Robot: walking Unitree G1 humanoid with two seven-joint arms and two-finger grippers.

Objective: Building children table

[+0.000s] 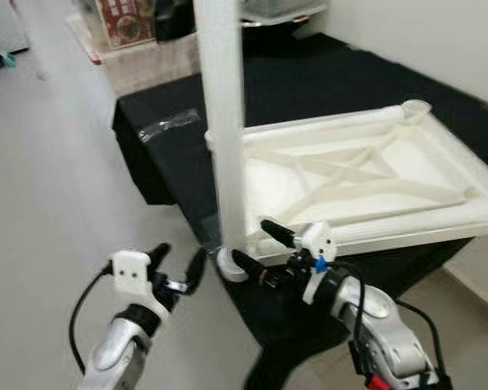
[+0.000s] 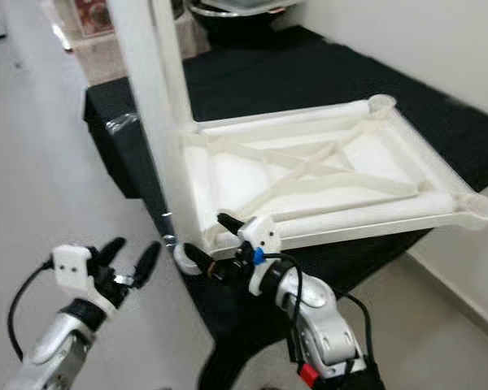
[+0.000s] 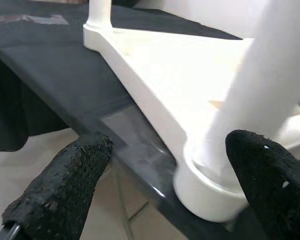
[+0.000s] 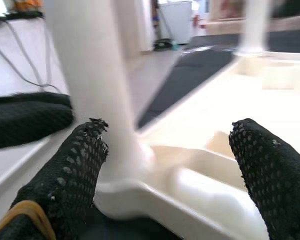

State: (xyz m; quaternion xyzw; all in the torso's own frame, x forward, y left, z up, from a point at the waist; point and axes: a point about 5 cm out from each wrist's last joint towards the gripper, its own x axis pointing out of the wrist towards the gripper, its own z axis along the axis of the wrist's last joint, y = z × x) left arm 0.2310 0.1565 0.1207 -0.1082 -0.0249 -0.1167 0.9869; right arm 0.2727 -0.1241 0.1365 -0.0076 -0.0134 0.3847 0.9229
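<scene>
Jaws wide on both grippers, seemingly holding nothing.

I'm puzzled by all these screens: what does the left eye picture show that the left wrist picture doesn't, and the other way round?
Left eye view: both open grippers, left and right, flanking the near corner, most of the upturned white tabletop on the black cloth, and a plastic bag.

Left wrist view: a close look between the left gripper's fingers at the corner socket.

Both: the upright white leg seated in that corner.
</scene>
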